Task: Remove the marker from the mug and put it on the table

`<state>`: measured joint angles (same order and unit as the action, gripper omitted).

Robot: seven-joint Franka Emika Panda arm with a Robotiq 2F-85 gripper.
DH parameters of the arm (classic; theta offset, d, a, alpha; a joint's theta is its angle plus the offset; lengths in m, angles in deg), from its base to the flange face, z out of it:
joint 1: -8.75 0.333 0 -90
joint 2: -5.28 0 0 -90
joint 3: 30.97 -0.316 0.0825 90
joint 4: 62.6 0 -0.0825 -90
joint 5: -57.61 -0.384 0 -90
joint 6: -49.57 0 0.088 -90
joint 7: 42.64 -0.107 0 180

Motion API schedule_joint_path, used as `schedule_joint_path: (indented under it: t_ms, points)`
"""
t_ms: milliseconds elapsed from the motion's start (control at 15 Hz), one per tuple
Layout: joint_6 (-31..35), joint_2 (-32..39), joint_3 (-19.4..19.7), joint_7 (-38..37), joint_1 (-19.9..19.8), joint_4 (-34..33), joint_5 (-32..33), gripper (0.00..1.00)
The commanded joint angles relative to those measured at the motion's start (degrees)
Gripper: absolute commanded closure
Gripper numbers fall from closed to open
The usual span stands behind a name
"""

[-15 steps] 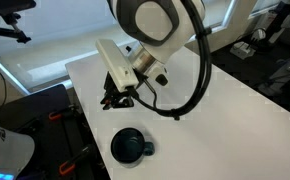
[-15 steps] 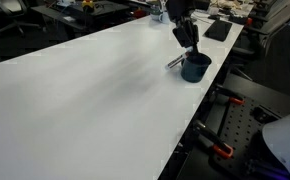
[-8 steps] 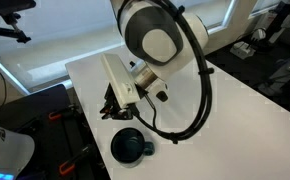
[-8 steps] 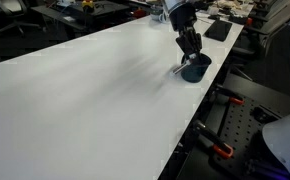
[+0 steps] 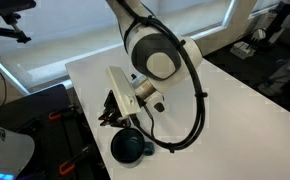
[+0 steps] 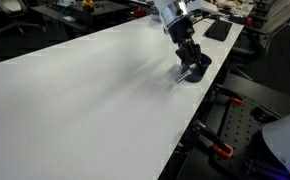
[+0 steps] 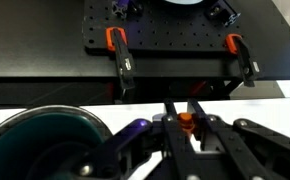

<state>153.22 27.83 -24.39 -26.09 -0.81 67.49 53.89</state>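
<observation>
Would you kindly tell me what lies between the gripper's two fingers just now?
The marker: in the wrist view its orange-red end shows clamped between the shut gripper's fingers, beside the mug.

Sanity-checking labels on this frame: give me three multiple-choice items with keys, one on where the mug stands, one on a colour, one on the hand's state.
1. Where on the table does the mug stand?
A) mid-table
B) close to an edge
C) at the far end, by the window

2. What colour is the end of the marker that shows in the wrist view?
A) orange-red
B) green
C) yellow

3. What state is the hand in?
A) wide open
B) shut on the mug's handle
C) shut on the marker

Answers:
1 B: both exterior views show the mug right by the tabletop's edge.
2 A: the tip between the fingers is orange-red.
3 C: the wrist view shows the fingers closed around the marker, with the mug off to the side.
</observation>
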Motion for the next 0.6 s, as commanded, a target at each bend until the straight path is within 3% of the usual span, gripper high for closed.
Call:
schedule_joint_path:
  t_ms: [0,200,533]
  points:
    - [-0.16,0.39,-0.56,-0.19,-0.64,-0.26,0.18,0.79]
    - [-0.48,0.75,-0.55,-0.17,-0.93,-0.48,0.17,0.58]
    - [-0.61,0.75,-0.55,-0.16,-0.97,-0.56,0.16,0.56]
